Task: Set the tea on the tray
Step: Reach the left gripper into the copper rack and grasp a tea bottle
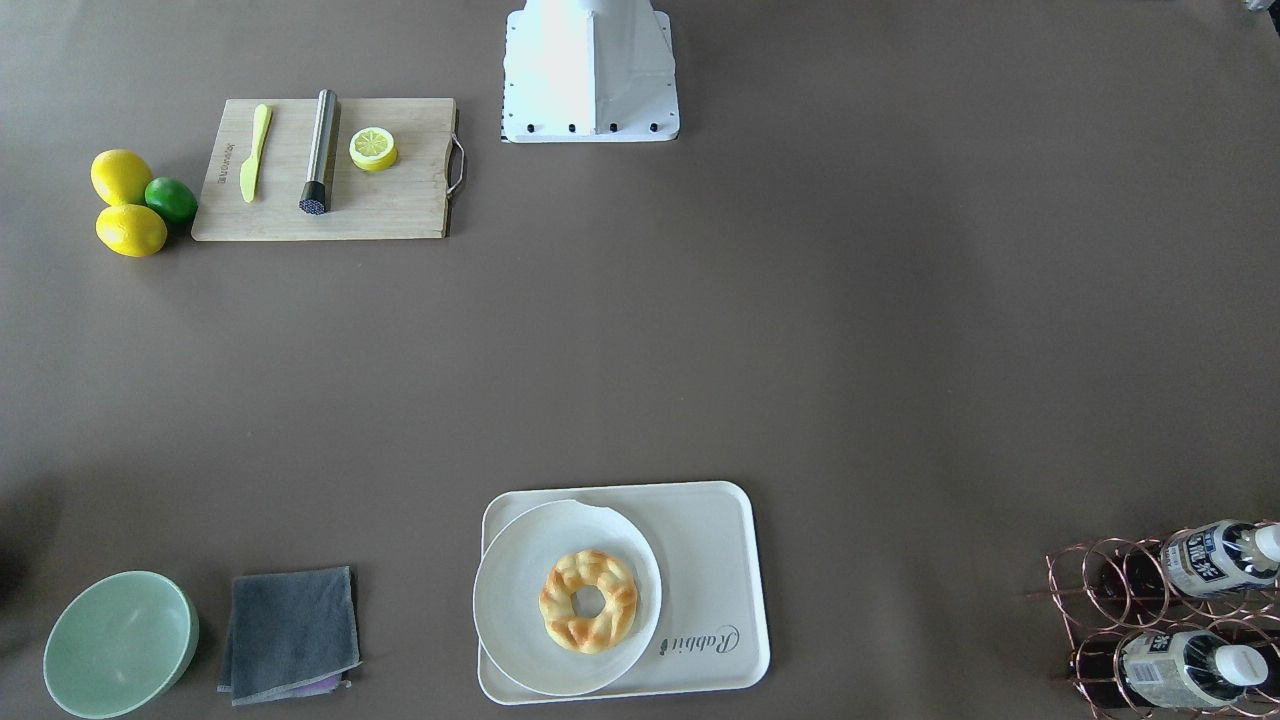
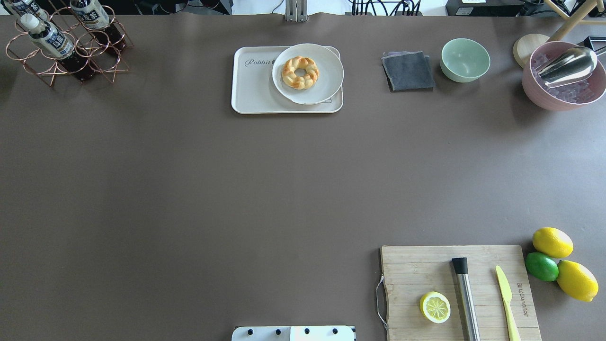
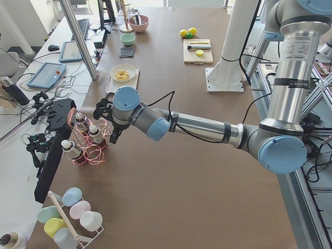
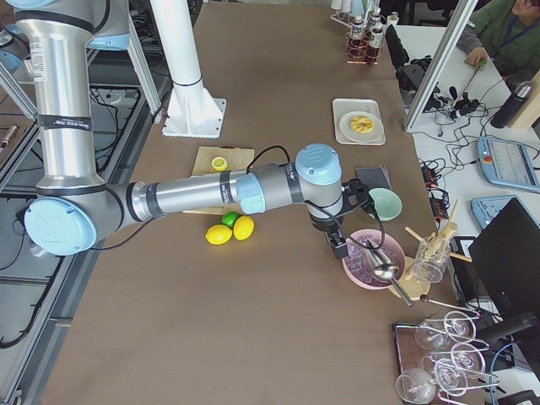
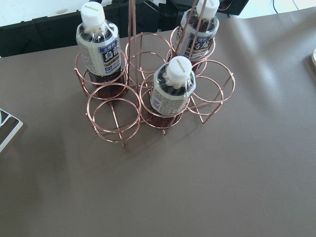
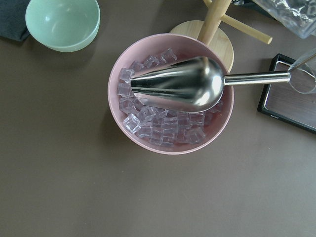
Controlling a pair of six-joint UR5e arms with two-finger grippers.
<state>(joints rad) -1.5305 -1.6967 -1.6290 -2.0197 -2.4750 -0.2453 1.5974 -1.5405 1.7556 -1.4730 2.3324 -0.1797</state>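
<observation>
Both pincers hang at the tabletop's far ends, too small to read.
The left pincer (image 3: 115, 136) hovers just beside a copper wire rack (image 5: 131, 34); released or clenched, I cannot tell, and the same goes for the right pincer (image 4: 337, 245) by the pink ice bowl (image 6: 112, 98). The tea (image 5: 100, 49) stands upright in a rack ring, its foot partly behind wire, well apart from the tray (image 2: 255, 90), which is half covered by a plate (image 2: 326, 76).

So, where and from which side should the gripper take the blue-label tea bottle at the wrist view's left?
Grip the tea at its white cap and shoulder, from above: the wire rack rings its lower body, so only the top seems free.
</observation>
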